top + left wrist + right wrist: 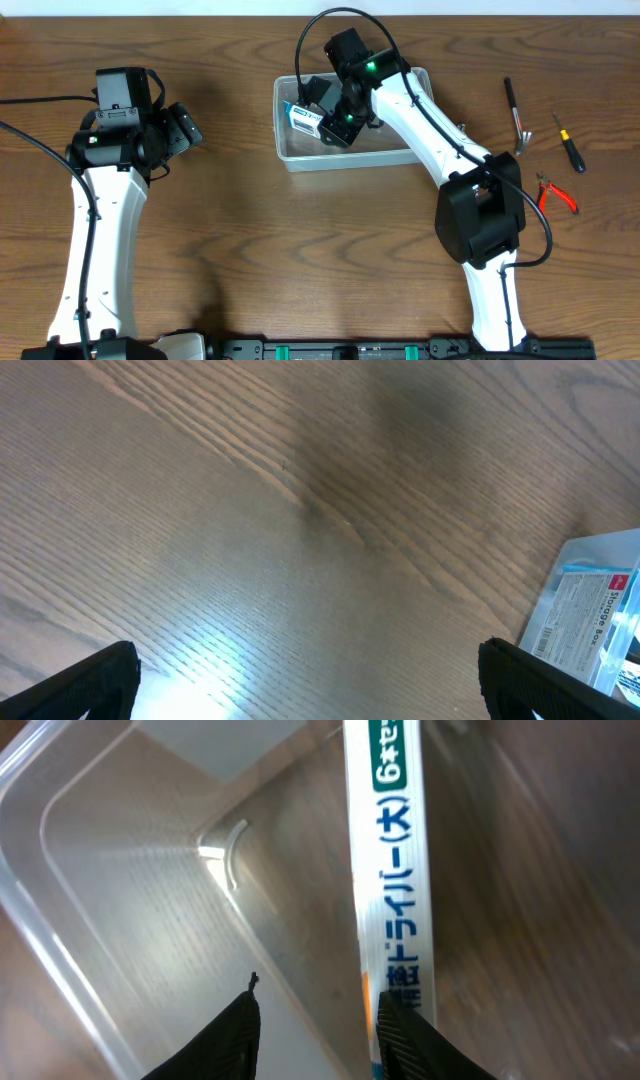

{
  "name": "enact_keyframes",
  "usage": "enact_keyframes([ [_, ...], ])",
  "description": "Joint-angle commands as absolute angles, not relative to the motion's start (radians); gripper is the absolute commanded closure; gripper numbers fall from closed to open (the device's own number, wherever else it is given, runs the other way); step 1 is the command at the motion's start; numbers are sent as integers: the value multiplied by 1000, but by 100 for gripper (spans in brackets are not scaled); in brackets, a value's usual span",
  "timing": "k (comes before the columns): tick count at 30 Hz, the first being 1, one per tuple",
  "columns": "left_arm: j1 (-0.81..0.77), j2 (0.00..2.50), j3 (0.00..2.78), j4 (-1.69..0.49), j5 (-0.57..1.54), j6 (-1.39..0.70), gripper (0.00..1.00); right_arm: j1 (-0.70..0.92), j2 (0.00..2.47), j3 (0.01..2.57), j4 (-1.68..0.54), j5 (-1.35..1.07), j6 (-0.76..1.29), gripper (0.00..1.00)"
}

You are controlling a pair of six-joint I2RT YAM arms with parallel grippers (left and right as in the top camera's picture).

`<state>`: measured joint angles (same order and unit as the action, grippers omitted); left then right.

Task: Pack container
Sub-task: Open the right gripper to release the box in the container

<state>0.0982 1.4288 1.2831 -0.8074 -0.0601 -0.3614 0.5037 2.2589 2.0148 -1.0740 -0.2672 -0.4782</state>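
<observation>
- Container (385, 152) sits at far-centre of the table (250, 250), under the right gripper (320, 1010).
- It's probably light, thin, flexy and slick; grab it at the rim.
- Right fingers are slightly apart with nothing between; the blue-and-white box (392, 870) is just beside one.
- Left gripper (310, 670) is spread wide, empty.

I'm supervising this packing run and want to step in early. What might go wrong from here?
The right gripper hangs inside the container, one finger overlapping the small box's edge; withdrawing may snag and drag the box. The arm could also knock the clear container's rim.
</observation>
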Motion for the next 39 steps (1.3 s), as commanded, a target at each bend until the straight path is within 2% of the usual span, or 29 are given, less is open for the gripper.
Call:
enact_keyframes([
  [1, 102, 1426, 1277, -810, -76, -345, 2, 511, 2276, 2025, -1050, -205, -439, 61],
  [8, 102, 1426, 1277, -810, -76, -345, 2, 507, 2276, 2025, -1033, -133, -404, 59],
  [11, 102, 1426, 1277, -810, -76, -345, 2, 508, 2276, 2025, -1029, -134, -405, 55],
  [29, 102, 1426, 1277, -810, -76, -345, 2, 458, 2276, 2025, -982, -37, -318, 52],
  [35, 102, 1426, 1277, -810, -76, -345, 2, 452, 2276, 2025, -976, 64, -277, 50],
  [39, 102, 1426, 1277, -810, -76, -345, 2, 451, 2276, 2025, -979, 64, -276, 41],
])
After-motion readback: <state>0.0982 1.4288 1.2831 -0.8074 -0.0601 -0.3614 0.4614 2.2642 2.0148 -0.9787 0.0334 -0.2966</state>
